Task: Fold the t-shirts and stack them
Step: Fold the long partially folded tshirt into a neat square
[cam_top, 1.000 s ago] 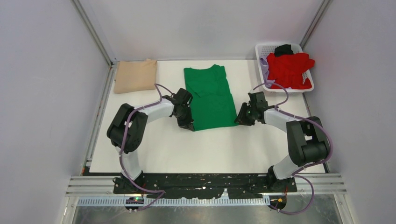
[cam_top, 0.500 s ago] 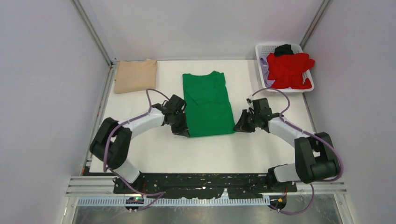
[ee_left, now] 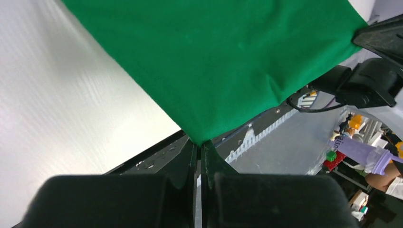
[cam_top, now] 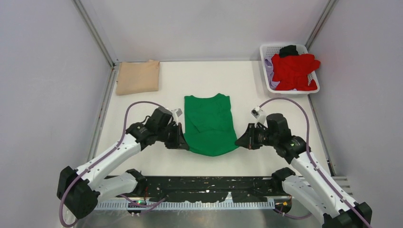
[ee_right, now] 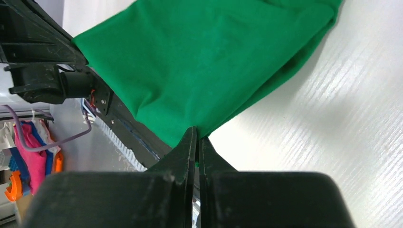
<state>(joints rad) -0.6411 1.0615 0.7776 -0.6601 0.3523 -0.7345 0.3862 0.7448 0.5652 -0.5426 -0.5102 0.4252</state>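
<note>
The green t-shirt (cam_top: 209,124) is in the middle of the table (cam_top: 214,164), folded into a long strip with its neck end pointing to the far side; the neck end lies flat on the table, and the near end is held up a little, with a shadow under it in the right wrist view.

The left hand (cam_top: 182,142) is squeezed tight on the near left corner of the green t-shirt; in the left wrist view its two black fingers (ee_left: 187,164) are pressed together, with the green cloth pinched at their tips. The right hand (cam_top: 239,141) is squeezed tight on the near right corner; in the right wrist view its fingers (ee_right: 185,154) meet on the cloth in the same way. Between the two hands the near edge of the shirt hangs in a soft curve toward the arm bases.

The tan t-shirt (cam_top: 138,77) lies folded at the far left corner of the table, well apart from the green one. The white basket (cam_top: 271,46) sits at the far right corner; the red t-shirt (cam_top: 294,70) is piled in it and spills over its right rim; a black cloth (cam_top: 288,50) sits at the far end of the basket; a bit of lilac cloth (cam_top: 269,66) shows at its left side, beside the red one.
</note>
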